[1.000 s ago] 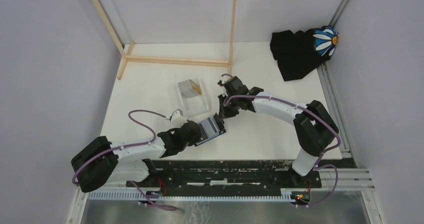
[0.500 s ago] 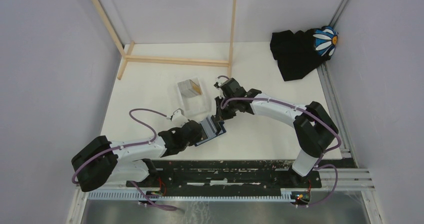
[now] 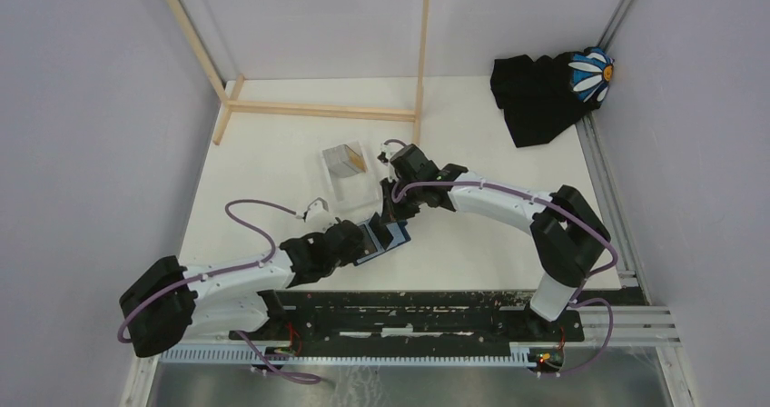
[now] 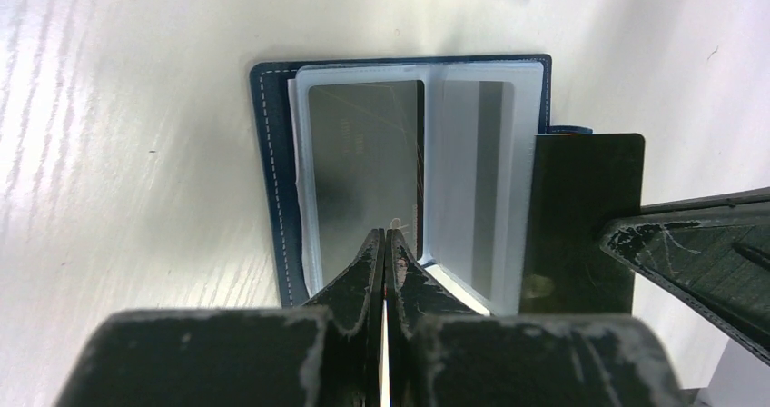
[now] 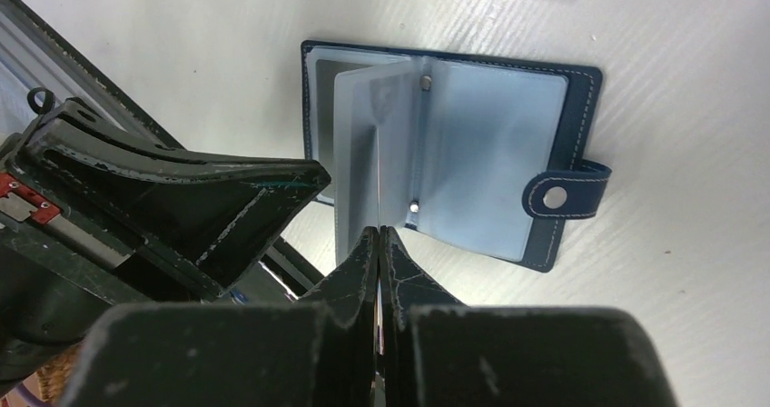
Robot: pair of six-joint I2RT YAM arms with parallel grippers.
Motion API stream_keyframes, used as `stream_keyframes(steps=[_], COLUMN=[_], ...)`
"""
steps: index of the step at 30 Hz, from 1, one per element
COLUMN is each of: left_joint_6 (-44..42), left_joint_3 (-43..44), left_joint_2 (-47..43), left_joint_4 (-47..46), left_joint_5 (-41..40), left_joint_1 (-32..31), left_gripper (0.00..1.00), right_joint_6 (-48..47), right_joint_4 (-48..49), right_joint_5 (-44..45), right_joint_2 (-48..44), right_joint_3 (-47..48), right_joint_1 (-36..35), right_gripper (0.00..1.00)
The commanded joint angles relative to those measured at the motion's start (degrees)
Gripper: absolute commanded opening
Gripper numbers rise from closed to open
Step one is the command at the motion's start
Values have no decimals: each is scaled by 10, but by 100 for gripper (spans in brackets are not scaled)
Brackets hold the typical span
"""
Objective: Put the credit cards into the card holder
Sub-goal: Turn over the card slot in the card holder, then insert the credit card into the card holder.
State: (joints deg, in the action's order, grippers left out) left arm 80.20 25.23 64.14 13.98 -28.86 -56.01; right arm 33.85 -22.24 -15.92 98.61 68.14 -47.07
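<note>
right end effector (image 3: 392, 213) shifted left, nearer card holder (image 3: 382, 238)

We've got the card holder (image 5: 490, 153) in navy blue, white stitching round its edge, pockets a pale frosted grey-blue, and a silvery snap (image 5: 554, 196) on its strap. Under it, the table (image 3: 490, 234) is off-white with a faint wood grain. The left hand (image 4: 382, 234) and the right hand (image 5: 378, 232) are black, scuffed with whitish scratches. Just beyond the card holder, the clear box (image 3: 352, 182) shows cards (image 3: 347, 160) in silvery-grey and orange-brown. Far off to the card holder's right, we see a black cloth (image 3: 531, 98) beside a blue-and-white daisy print (image 3: 591, 74). Purple cables (image 3: 247, 209) loop off white arms (image 3: 508, 198).
</note>
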Motion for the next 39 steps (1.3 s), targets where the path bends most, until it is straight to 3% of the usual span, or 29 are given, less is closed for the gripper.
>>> stream_keyframes(steps=[1, 11, 39], left_joint_6=[36, 48, 41], left_joint_3=[16, 23, 20], left_joint_2=[-35, -87, -44], left_joint_4=[48, 119, 85], left_joint_5=[-38, -66, -62], left_joint_1=[-6, -12, -14], left_gripper=[3, 3, 3], right_joint_6=[5, 5, 16], right_joint_4=[25, 36, 83], right_joint_5=[-4, 0, -10], right_joint_2=[11, 26, 56], right_joint_3=[28, 20, -7], right_joint_1=[-10, -17, 10], right_gripper=[1, 1, 1])
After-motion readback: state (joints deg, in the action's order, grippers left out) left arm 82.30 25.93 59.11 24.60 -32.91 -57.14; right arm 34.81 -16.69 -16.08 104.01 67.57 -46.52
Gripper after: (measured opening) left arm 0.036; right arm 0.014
